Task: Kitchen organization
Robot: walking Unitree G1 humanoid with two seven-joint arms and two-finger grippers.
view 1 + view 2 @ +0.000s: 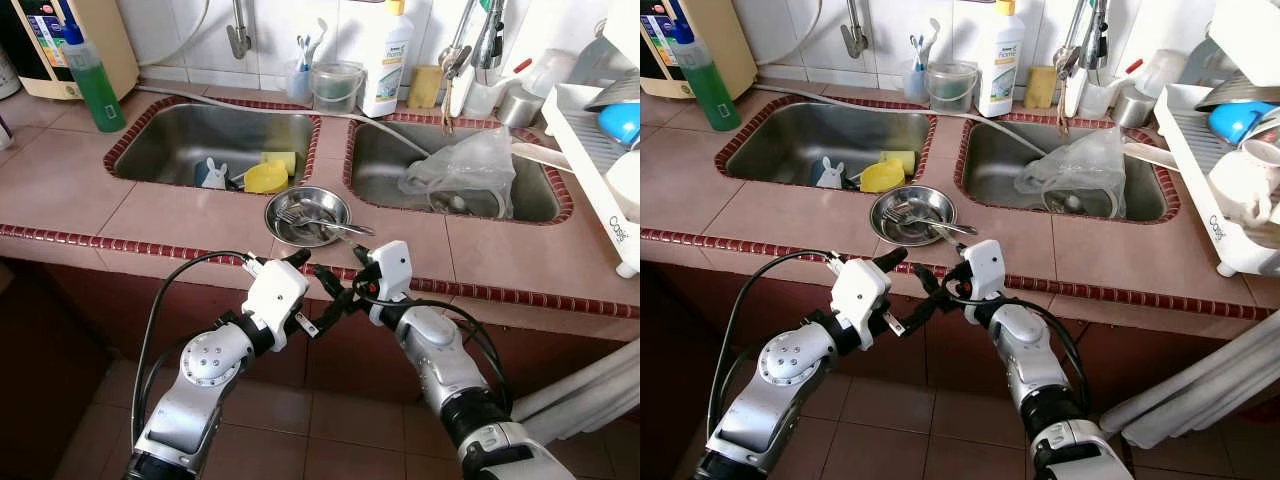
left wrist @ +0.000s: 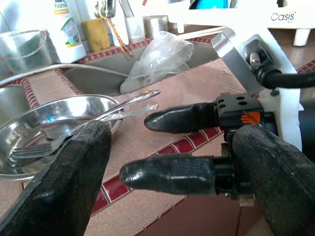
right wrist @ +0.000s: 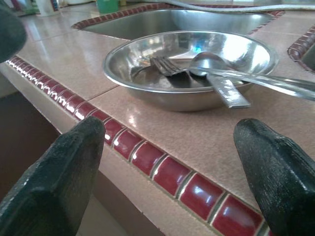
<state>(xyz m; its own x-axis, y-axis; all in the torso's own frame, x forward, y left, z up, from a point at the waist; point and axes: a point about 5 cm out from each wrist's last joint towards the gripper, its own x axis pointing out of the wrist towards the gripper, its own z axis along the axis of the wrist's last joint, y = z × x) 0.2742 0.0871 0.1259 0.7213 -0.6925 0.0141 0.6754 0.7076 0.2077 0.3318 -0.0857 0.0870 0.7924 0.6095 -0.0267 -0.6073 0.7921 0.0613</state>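
Note:
A steel bowl (image 1: pixel 308 215) sits on the pink tiled counter (image 1: pixel 180 215) between the two sinks, with a fork (image 3: pixel 165 66) and a spoon (image 3: pixel 211 61) lying in it. Both grippers hover just above and in front of the counter's red-tiled edge, facing each other. My left gripper (image 1: pixel 312 288) is open. My right gripper (image 3: pixel 170 129) is open too, looking at the bowl from close by. In the left wrist view the right gripper's two black fingers (image 2: pixel 177 118) reach in between the left gripper's own fingers. Neither gripper holds anything.
The left sink (image 1: pixel 160 140) holds a yellow bowl (image 1: pixel 266 178) and a small white-and-blue item. A crumpled plastic bag (image 1: pixel 462 165) lies in the right sink. A green bottle (image 1: pixel 92 85), a white detergent bottle (image 1: pixel 385 65) and a dish rack (image 1: pixel 600 150) stand around.

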